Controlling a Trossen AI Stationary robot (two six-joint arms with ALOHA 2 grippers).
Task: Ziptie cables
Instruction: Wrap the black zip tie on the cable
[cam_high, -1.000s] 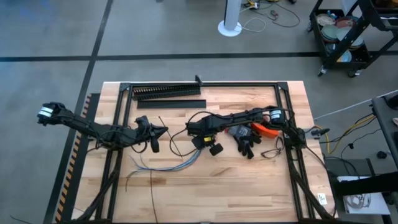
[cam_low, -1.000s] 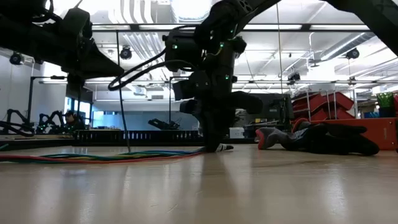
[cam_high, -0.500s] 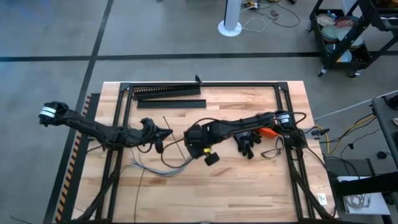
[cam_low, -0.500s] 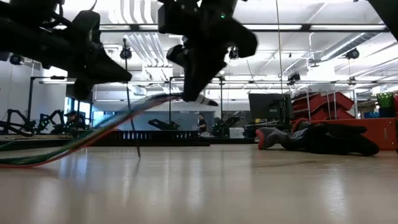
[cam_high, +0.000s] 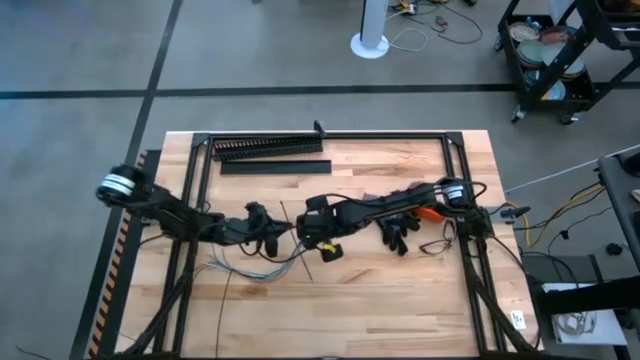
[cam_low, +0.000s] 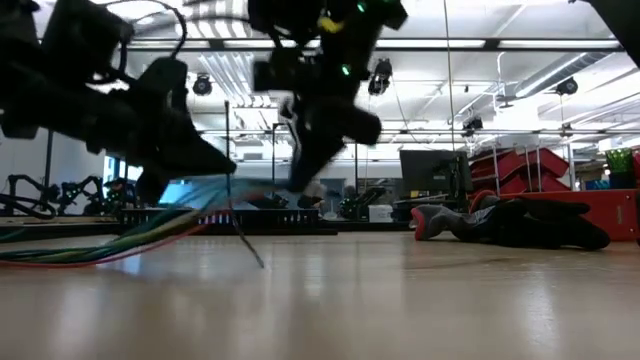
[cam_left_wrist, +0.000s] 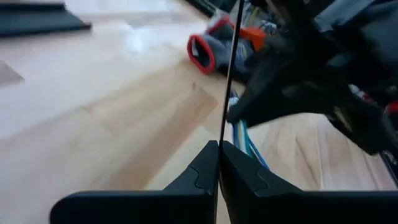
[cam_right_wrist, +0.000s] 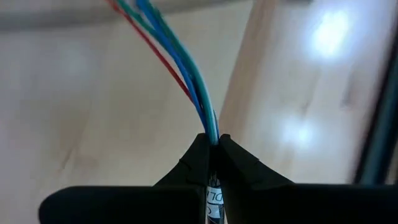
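Note:
The cables (cam_high: 250, 266) are a bundle of thin wires, red, blue and teal in the right wrist view (cam_right_wrist: 177, 59). Most of the bundle lies on the table's left half, with one end raised. My right gripper (cam_high: 303, 237) (cam_right_wrist: 212, 142) is shut on that raised end, above the table's middle. My left gripper (cam_high: 272, 232) (cam_left_wrist: 219, 149) is just to its left, shut on a ziptie (cam_left_wrist: 229, 74), a thin straight dark strip that the low view shows nearly upright (cam_low: 229, 140). My left gripper pinches the ziptie (cam_left_wrist: 221, 134) between its two fingertips, with the strip running on past them. The ziptie stands nearly upright, and its lower part (cam_low: 248, 243) slants down toward the table. My right gripper pinches the cables' end (cam_right_wrist: 210, 127) between its two fingertips, several wires together. The wires (cam_low: 150, 225) slope from the fingers down to the table at the left, where the rest of the bundle (cam_low: 40, 255) lies.
A long black comb-toothed duct (cam_high: 268, 148) and a flat black bar (cam_high: 275, 167) lie at the far edge. Black gloves (cam_high: 400, 232) and an orange object (cam_high: 428, 211) lie right of centre. A dark metal frame (cam_high: 197, 160) borders the table.
My right gripper has risen from the table and gone toward the table's left, lifting the cables' end clear while the rest of the bundle stays down. My left gripper has gone toward the table's right with the ziptie, closing on my right gripper.

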